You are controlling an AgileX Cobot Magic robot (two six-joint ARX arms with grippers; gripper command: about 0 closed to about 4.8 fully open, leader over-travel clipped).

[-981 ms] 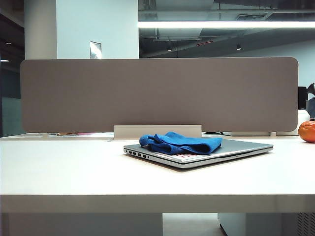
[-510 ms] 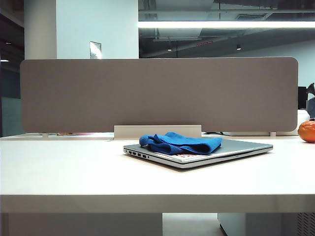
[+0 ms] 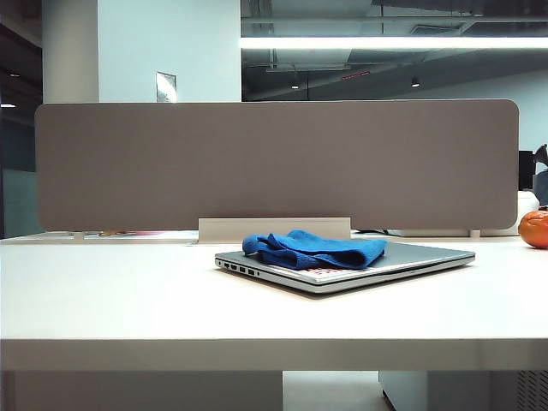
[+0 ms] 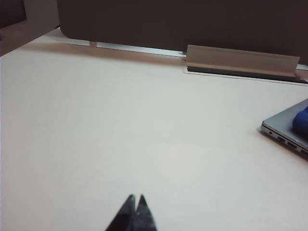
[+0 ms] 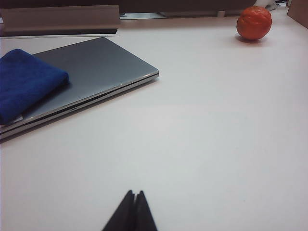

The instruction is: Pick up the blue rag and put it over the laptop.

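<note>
jaws: left gripper (image 4: 135,198), right gripper (image 5: 134,193) closed, empty | blue rag (image 3: 313,249) on laptop (image 3: 411,257), well apart

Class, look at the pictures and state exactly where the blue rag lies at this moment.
In the exterior view the blue rag lies bunched on the closed laptop, covering its left part, mid-table before the grey divider.

No visible change across the exterior views: blue rag (image 3: 313,248) lying bunched on the closed laptop (image 3: 411,257), in the same spot. No arm or tool entering that view.
</note>
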